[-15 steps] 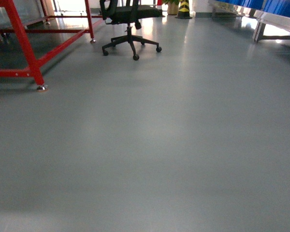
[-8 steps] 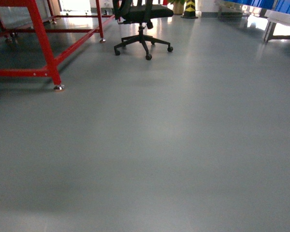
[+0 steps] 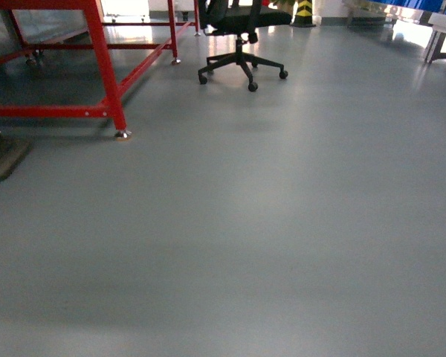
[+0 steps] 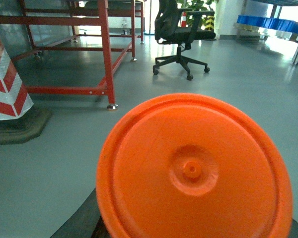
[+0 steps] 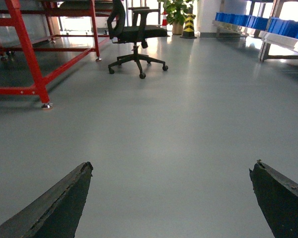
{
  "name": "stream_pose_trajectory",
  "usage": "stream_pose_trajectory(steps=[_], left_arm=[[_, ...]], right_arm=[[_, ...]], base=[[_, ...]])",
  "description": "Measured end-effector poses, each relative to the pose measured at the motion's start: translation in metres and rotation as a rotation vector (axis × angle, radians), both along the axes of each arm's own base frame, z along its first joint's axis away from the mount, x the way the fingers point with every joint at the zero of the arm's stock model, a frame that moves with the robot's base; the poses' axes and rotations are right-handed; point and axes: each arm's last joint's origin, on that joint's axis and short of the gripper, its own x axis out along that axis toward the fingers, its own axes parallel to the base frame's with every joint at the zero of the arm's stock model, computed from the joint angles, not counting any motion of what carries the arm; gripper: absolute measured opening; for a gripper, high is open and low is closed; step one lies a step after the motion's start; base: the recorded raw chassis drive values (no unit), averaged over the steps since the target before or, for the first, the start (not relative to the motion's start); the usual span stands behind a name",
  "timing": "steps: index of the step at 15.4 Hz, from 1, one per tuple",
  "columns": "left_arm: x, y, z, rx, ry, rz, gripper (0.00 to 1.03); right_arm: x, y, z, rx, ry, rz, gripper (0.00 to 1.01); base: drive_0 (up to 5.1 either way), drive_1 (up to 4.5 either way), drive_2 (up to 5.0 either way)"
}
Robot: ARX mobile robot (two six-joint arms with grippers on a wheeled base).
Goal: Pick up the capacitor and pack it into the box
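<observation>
Inspecting your left pincer (image 4: 188, 230): it pinches the capacitor (image 4: 193, 168), whose orange end sits directly ahead of it and hides most of both fingers. Your right pincer (image 5: 169, 203) stands spread wide, with only grey floor (image 5: 188, 124) showing between its dark fingers (image 5: 54, 208). Ahead and to the left of both pincers stand a red frame (image 5: 25, 54) and a black office chair (image 5: 134, 34). A striped cone (image 4: 5, 79) stands left of the left pincer.

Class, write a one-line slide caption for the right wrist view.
Open right pincer empty above grey floor, facing a black office chair and red frame.
</observation>
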Motion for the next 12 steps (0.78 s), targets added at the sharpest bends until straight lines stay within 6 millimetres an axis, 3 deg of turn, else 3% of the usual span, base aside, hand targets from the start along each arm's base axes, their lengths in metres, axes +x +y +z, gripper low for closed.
stream_pose_trajectory(steps=[12], left_arm=[[0.0000, 0.0000, 0.0000, 0.000, 0.000, 0.000, 0.44]], right_arm=[[0.0000, 0.0000, 0.0001, 0.000, -0.002, 0.000, 0.98]], base=[[-5.1, 2.32, 2.3]])
